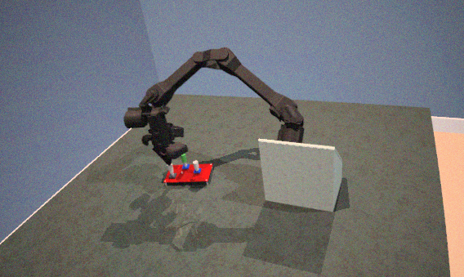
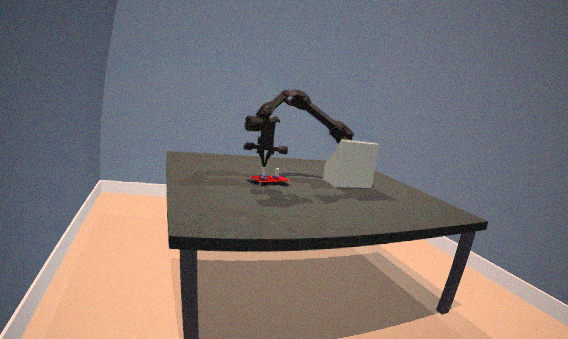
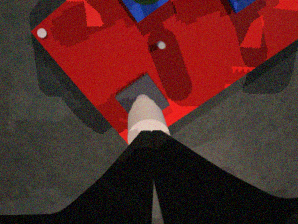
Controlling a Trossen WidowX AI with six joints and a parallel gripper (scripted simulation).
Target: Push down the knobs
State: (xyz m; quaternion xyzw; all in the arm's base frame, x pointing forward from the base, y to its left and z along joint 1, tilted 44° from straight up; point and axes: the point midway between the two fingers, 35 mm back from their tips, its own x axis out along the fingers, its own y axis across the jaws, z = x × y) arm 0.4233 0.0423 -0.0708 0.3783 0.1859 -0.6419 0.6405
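Observation:
The red circuit board (image 1: 189, 179) (image 2: 281, 180) (image 3: 95, 65) stands on short legs on the table. A white knob (image 1: 171, 170) (image 3: 145, 114) stands over a grey potentiometer (image 1: 172, 176) (image 3: 131, 92) at the board's left end in the top view. A green knob (image 1: 184, 158) stands over a blue potentiometer (image 1: 185, 166) behind it, and another white knob (image 1: 196, 164) (image 2: 277, 171) over a second blue potentiometer (image 1: 198, 171). My gripper (image 1: 170, 164) (image 2: 264, 166) (image 3: 150, 140) is shut and empty, its tips at the top of the white knob over the grey potentiometer, hiding part of it. Whether they touch is hard to tell.
A pale wedge-shaped block (image 1: 300, 176) (image 2: 356, 164) stands right of the board, in front of the arm's base. The green knob and the other white knob stand upright close to my gripper. The dark table (image 1: 388, 158) (image 2: 225, 218) carries everything.

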